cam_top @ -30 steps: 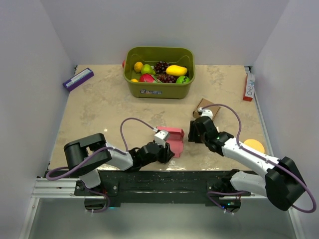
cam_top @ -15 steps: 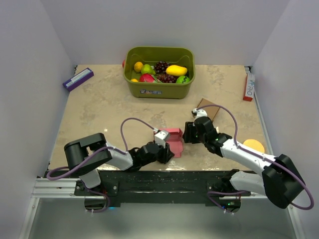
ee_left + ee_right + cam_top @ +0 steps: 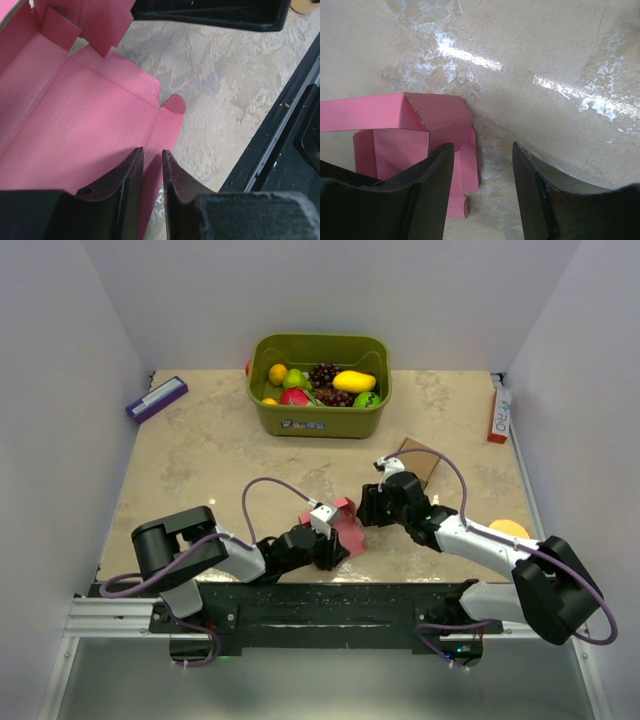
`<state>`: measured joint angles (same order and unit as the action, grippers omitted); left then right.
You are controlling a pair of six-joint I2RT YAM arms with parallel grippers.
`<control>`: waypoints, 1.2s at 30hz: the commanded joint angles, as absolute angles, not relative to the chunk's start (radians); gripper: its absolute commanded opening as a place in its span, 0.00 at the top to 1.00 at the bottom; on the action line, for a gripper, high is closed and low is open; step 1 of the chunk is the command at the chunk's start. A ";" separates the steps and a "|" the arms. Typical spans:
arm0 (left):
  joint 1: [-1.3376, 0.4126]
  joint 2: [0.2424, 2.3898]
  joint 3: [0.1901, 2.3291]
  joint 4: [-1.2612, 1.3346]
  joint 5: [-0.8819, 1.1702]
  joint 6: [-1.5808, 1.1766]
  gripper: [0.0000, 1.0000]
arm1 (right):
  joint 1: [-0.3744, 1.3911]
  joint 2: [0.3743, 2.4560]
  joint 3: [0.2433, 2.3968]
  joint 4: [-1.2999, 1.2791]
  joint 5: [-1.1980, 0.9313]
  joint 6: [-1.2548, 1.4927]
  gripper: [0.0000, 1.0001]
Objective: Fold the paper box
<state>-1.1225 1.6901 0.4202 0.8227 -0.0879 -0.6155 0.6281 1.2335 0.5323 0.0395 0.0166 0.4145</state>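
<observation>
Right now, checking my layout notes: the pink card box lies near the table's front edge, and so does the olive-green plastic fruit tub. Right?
No. The olive-green plastic fruit tub sits toward the table's far edge, as the top external view shows; the pink card box does lie near the front.

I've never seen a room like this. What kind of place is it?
Probably a robot practice booth, not a home. Plain white walls box in a small table, two robot arms are bolted at its near edge, and a green tub of toy-looking fruit sits at the back.
</observation>
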 commanded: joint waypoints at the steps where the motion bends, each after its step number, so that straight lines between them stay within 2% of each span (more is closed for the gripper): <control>1: -1.114 1.721 0.382 0.739 -0.043 -0.584 0.73 | 0.634 1.259 0.548 0.098 -0.012 0.399 0.46; 6: -1.112 1.643 0.423 0.660 -0.061 -0.540 0.62 | 0.632 1.249 0.575 0.019 0.037 0.460 0.43; 14: -1.115 1.427 0.522 0.419 -0.077 -0.488 0.31 | 0.627 1.134 0.584 -0.143 0.135 0.560 0.40; 15: -1.115 1.405 0.526 0.398 -0.080 -0.486 0.26 | 0.627 1.106 0.581 -0.150 0.135 0.564 0.39; 18: -1.115 1.323 0.545 0.287 -0.092 -0.502 0.20 | 0.627 1.037 0.561 -0.155 0.140 0.561 0.31; 22: -1.111 1.183 0.600 0.096 -0.203 -0.555 0.13 | 0.632 0.945 0.513 -0.100 0.100 0.528 0.27; 26: -1.007 1.085 0.638 -0.138 -0.270 -0.641 0.09 | 0.643 0.897 0.489 -0.063 0.074 0.508 0.27; 31: -0.841 0.989 0.581 -0.108 -0.230 -0.703 0.07 | 0.667 0.934 0.477 -0.011 0.029 0.482 0.31; 36: -0.808 1.049 0.591 -0.057 -0.198 -0.701 0.07 | 0.710 0.976 0.480 0.018 0.041 0.476 0.36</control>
